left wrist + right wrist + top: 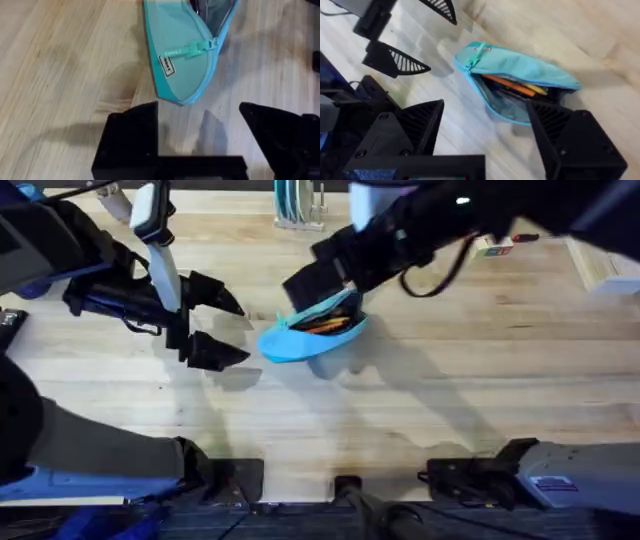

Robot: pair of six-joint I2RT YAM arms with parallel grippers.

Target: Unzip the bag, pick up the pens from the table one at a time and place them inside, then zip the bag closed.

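The light-blue bag (312, 332) lies near the middle of the table (450, 390), its zip open. An orange pen (509, 85) and a yellowish pen (536, 89) lie inside against the dark lining. My right gripper (485, 125) hovers open just over the bag's mouth, with one finger (555, 125) at the end of the opening; in the overhead view the right gripper (322, 288) sits at the bag's far side. My left gripper (200, 125) stands open, empty, a short way off the bag's zip-pull (201, 48) end; overhead, the left gripper (218, 322) is left of the bag.
A rack (298, 208) holding upright flat items stands at the table's far edge. A small red-and-white item (497, 246) lies at the far right. A dark object (10, 325) sits at the left edge. Bare wood spreads in front of the bag.
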